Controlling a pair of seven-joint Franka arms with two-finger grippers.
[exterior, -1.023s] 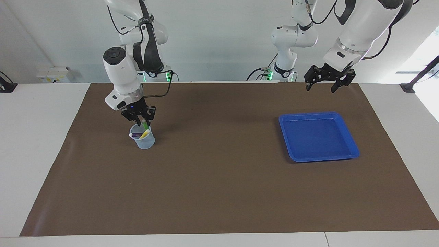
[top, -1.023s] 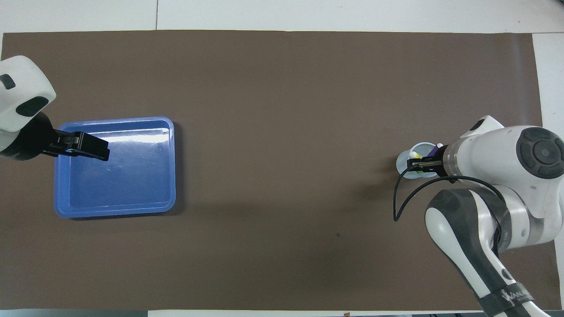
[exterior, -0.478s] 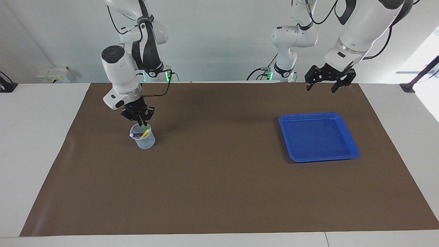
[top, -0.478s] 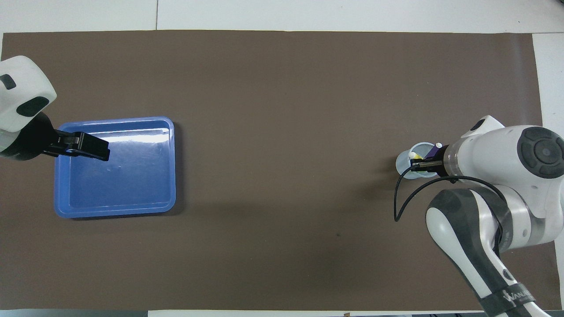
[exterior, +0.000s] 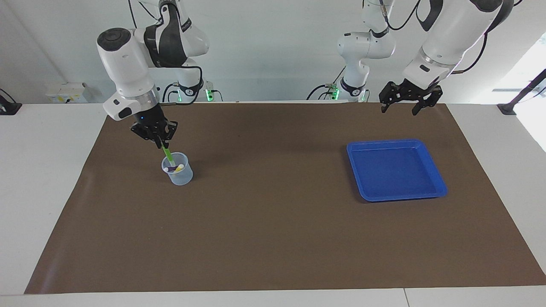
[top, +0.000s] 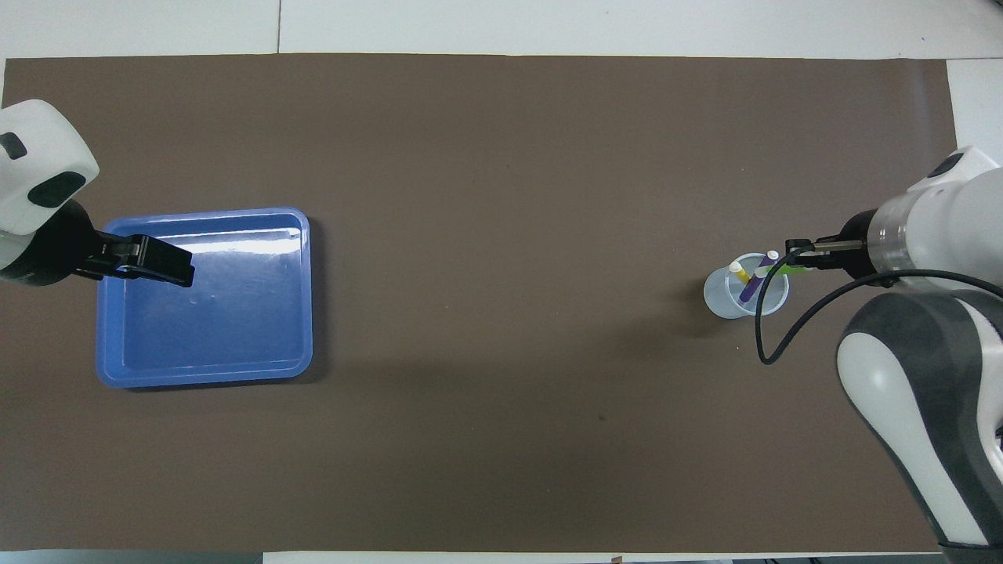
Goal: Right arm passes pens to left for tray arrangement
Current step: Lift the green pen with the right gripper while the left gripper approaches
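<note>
Up at the right arm's end of the table, the right gripper (exterior: 160, 143) hangs over the cup (exterior: 178, 174), its fingers pinched shut on the top of the green pen (exterior: 167, 153). That pen slants down from the fingers, and its lower end is at the cup's mouth; whether it has cleared the rim I cannot tell. Down in the cup lean the purple pen (top: 752, 284) and the yellow pen (top: 740, 273), crossing each other, white tips poking above the rim. Seen from overhead, the right gripper (top: 793, 252) sits just off the cup's edge toward the right arm's end of the table, with the green pen (top: 776, 271) reaching back across the cup (top: 718, 299).

Well apart from the cup, toward the left arm's end of the brown mat (exterior: 273, 221), lies the tray (exterior: 439, 186), blue and with nothing in it. It sits about as near the robots as the cup does.

High over the tray's outer edge, the left gripper (exterior: 404, 106) waits in the air, fingers spread wide and holding nothing. From overhead the left gripper (top: 179, 270) shows across the tray's (top: 302, 313) outer edge.
</note>
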